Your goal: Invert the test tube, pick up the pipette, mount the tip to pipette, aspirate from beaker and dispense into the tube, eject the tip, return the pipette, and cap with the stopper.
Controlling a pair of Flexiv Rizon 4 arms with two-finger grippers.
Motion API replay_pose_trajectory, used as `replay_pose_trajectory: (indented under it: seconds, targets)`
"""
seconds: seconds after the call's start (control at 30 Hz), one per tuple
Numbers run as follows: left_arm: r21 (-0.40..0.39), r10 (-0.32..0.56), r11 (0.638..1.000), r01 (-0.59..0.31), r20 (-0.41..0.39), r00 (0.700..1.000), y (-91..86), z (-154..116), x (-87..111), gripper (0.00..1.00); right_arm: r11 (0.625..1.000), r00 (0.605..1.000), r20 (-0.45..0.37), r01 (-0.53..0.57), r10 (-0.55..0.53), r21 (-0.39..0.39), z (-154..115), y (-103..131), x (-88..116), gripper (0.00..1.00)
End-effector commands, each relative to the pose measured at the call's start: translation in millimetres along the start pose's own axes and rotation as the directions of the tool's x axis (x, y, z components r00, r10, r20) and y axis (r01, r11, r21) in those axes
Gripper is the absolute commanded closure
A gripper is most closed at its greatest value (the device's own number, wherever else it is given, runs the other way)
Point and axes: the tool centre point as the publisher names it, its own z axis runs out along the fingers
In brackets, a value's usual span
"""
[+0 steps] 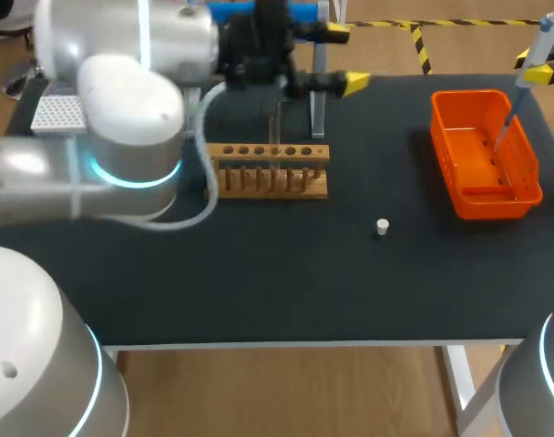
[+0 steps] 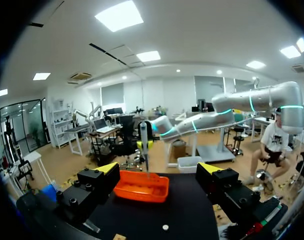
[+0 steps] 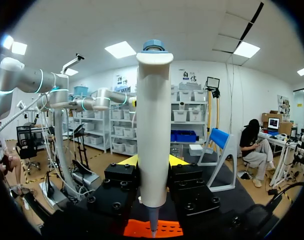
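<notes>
My right gripper (image 3: 153, 162) is shut on the white pipette (image 3: 153, 125), which stands upright between its fingers. In the head view the pipette (image 1: 530, 66) hangs at the far right, its thin tip (image 1: 503, 132) pointing down into the orange basket (image 1: 459, 196). A small white stopper (image 1: 383, 227) lies on the black mat. The wooden tube rack (image 1: 268, 170) stands mid-table with a clear tube (image 1: 276, 146) upright in it. My left gripper (image 1: 343, 58) is open and empty, held above and behind the rack. Its wrist view looks toward the basket (image 2: 142, 187) and the pipette (image 2: 144, 145).
A white tip box (image 1: 56, 114) sits at the far left behind my left arm. A blue pipette stand (image 1: 259, 11) with grey legs stands behind the rack. The table's front edge (image 1: 277, 344) runs below the dark mat.
</notes>
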Motion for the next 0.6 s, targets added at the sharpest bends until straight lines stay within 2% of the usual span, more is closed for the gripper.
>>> replay_pose_trajectory:
  seconds: [0.03, 0.3, 0.6]
  targets:
    - [-0.056, 0.004, 0.998, -0.004, 0.004, 1.000, -19.9, 104.7, -9.0, 0.00, 1.000, 1.000, -0.010, 0.000, 0.000, 0.002, -3.3, -0.4, -2.6, 1.00]
    - [-0.054, 0.014, 0.999, -0.011, 0.050, 0.999, -44.6, 156.1, -12.5, 0.00, 1.000, 1.000, -0.010, 0.000, 0.000, 0.002, -3.3, -0.4, -2.6, 1.00]
    - [-0.054, 0.014, 0.999, -0.011, 0.050, 0.999, -44.6, 156.1, -12.5, 0.00, 1.000, 1.000, -0.010, 0.000, 0.000, 0.002, -3.3, -0.4, -2.6, 1.00]
